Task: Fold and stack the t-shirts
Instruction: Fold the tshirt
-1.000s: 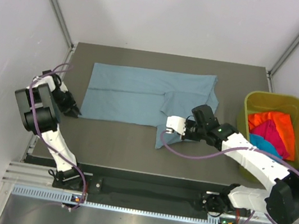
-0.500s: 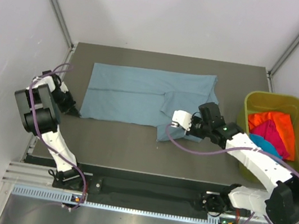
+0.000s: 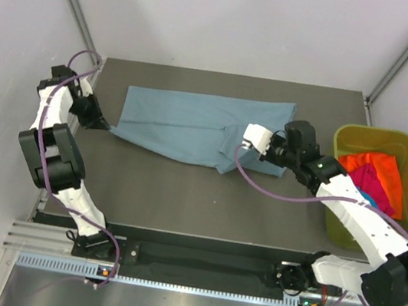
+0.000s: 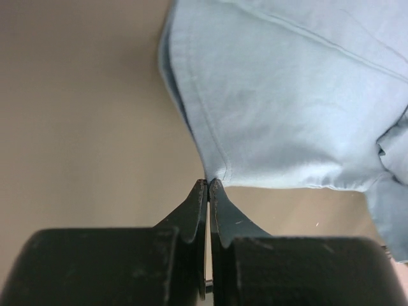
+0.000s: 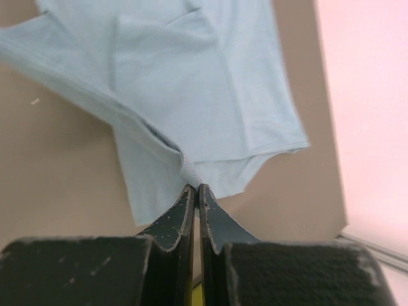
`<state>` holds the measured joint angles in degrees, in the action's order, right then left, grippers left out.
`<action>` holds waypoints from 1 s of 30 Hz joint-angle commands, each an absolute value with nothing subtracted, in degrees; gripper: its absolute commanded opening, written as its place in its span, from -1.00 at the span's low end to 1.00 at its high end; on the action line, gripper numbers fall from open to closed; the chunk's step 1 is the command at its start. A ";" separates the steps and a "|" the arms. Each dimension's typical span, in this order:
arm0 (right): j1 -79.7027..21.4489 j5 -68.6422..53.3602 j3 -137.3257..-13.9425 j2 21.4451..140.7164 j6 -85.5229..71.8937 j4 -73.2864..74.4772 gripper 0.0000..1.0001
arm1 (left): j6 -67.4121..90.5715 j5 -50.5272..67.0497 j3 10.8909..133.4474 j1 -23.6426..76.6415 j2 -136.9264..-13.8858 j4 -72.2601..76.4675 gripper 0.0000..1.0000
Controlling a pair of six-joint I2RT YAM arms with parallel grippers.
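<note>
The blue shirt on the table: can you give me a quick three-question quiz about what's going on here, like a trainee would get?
1. True or false: the left gripper is shut on a corner of the grey-blue t-shirt.
2. Where is the orange t-shirt? A on the table; B in the yellow-green bin; C in a gripper.
3. What does the right gripper hold?
Key: 1 true; 2 B; 3 the grey-blue t-shirt.
</note>
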<state>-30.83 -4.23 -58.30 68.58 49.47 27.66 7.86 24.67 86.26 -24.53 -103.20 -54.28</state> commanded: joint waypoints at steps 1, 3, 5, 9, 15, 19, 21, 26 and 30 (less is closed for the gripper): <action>-29.62 -1.76 -63.89 70.57 50.45 22.33 -1.00 | 5.80 25.58 89.47 -23.38 -101.33 -56.25 -1.00; -28.92 -1.58 -66.25 72.42 50.80 21.10 -1.00 | 5.63 25.31 91.14 -23.03 -102.30 -56.34 -1.00; -28.04 -0.97 -67.49 74.69 51.33 20.13 -1.00 | 5.45 24.96 92.80 -22.94 -103.09 -56.34 -1.00; -27.07 -0.26 -70.39 78.22 51.68 16.97 -1.00 | 5.27 24.26 95.79 -22.94 -105.90 -55.90 -1.00; -25.23 1.32 -76.18 85.95 51.77 14.86 -1.00 | 5.01 24.08 102.73 -21.98 -114.33 -55.46 -1.00; -24.70 2.28 -81.55 92.18 51.86 14.24 -1.00 | 4.39 23.82 107.48 -20.39 -118.73 -54.93 -1.00; -24.35 2.81 -84.71 95.79 52.29 13.98 -1.00 | 4.48 23.64 110.20 -19.69 -121.19 -54.67 -1.00; -22.94 4.57 -89.90 103.25 52.21 13.01 -1.00 | 4.75 24.00 116.70 -19.34 -125.59 -53.44 -1.00; -21.89 5.45 -94.20 107.31 52.03 12.83 -1.00 | 4.57 22.77 121.28 -19.16 -129.45 -52.91 -1.00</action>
